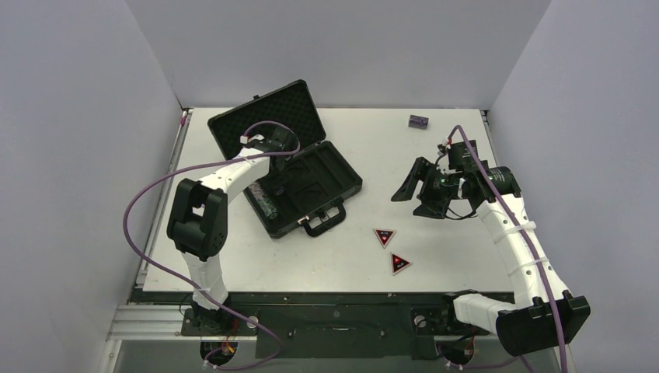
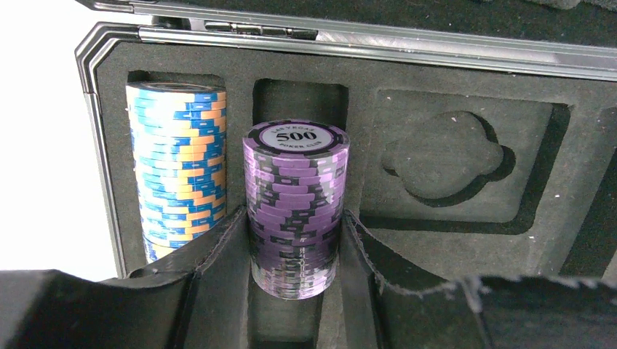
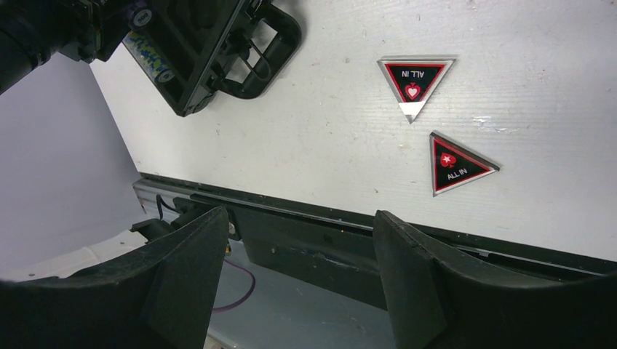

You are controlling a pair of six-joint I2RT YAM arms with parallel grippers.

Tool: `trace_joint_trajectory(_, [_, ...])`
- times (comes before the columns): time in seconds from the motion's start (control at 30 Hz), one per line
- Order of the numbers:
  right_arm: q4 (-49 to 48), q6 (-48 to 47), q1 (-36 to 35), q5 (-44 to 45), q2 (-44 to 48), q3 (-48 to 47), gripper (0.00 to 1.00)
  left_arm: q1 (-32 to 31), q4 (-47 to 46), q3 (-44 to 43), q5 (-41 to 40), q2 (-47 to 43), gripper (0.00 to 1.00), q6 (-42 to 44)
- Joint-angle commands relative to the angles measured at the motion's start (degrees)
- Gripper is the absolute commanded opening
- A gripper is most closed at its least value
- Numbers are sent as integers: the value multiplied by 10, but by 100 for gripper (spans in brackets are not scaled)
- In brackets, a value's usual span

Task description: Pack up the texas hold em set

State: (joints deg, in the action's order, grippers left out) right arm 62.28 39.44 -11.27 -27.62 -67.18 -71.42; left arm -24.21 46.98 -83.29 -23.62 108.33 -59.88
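Briefcase (image 1: pixel 342 183): I read it as lying open on the left half of the table (image 1: pixel 373 148). The foam-lined lid stands up at the far side, and the handle (image 1: pixel 325 220) points toward the arm bases.

1. Left gripper (image 2: pixel 291 247): I have it positioned over the foam tray of the case. Its two fingers are closed in against opposite sides of the purple chip stack (image 2: pixel 295 211), and both pads touch the stack. The top chip is marked 500. The stack sits at the second slot from the left end of the tray. I cannot tell whether it is fully seated in that slot.

2. Blue-and-orange chip stack (image 2: pixel 178 167): it lies in the leftmost slot, just beside the purple one.

3. Right gripper (image 3: pixel 298 254): I have it raised above the right half of the table, well apart from the case. The fingers are spread wide and there is nothing between them.

4. First triangular token (image 1: pixel 384 236) and second triangular token (image 1: pixel 399 263): both lie flat on the table near its front edge, to the right of the handle. They are close together but not touching. Each is red and black and marked ALL IN.

5. Small dark object (image 1: pixel 419 121): it rests near the far edge of the table. It is too small for me to identify.
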Motion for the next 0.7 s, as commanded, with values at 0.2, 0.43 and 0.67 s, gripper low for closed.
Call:
trace_joint_trajectory(0.2, [0,-4,1,18,8,-14,68,1,40,-23,14,-20,64,4])
trace_joint_trajectory(0.43, [-2,2,1,21,14,-11,68,-4,34,-31,-14,-63,63,50])
trace_joint_trajectory(0.67, [-9,10,1,29,31,5,68,-40,-37,45,-35,-133,43,124])
